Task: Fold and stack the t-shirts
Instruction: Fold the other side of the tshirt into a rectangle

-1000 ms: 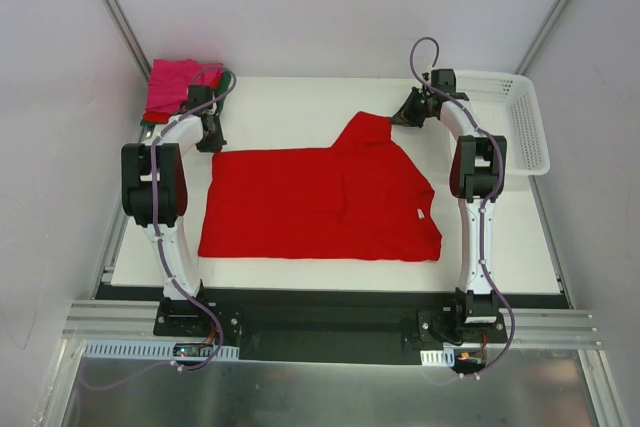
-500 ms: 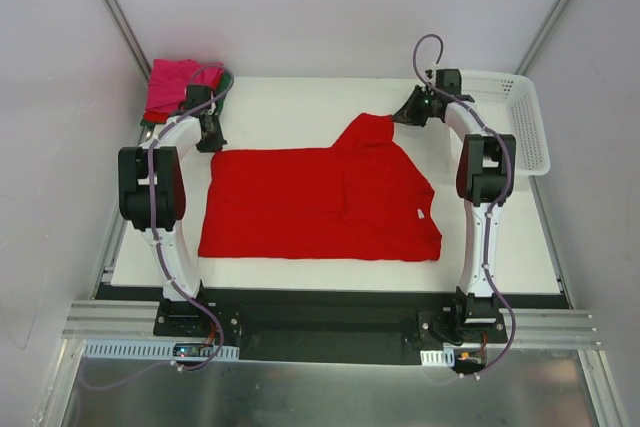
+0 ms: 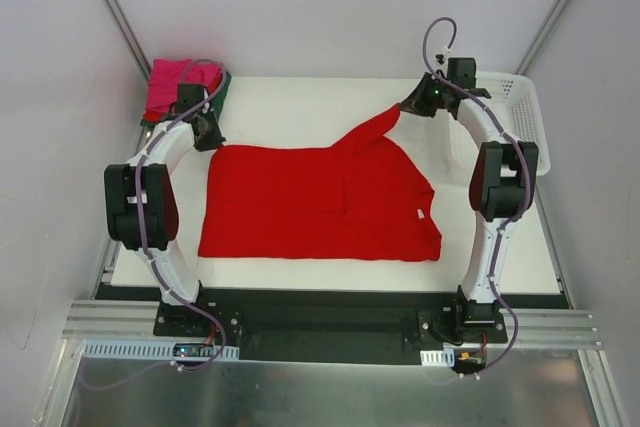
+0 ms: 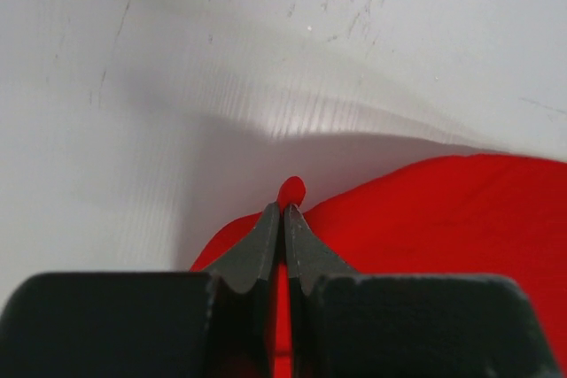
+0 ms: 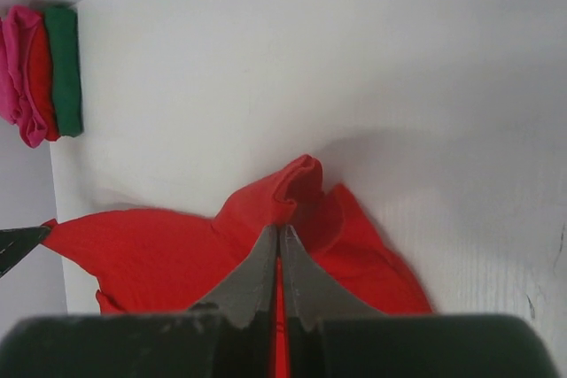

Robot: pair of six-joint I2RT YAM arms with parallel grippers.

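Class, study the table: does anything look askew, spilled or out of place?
Only the red t-shirt: it lies lopsided, its far right sleeve raised off the table in a peak, pinched by the right gripper. The left gripper pinches its far left corner. Nothing looks spilled or damaged.

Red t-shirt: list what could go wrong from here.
The left gripper holds only a small nub of the red t-shirt at its tips; it could slip out.
The right gripper has its corner pulled up taut while the left side lies flatter, so the fold may land skewed.
The left gripper sits close to the folded stack and might nudge it.
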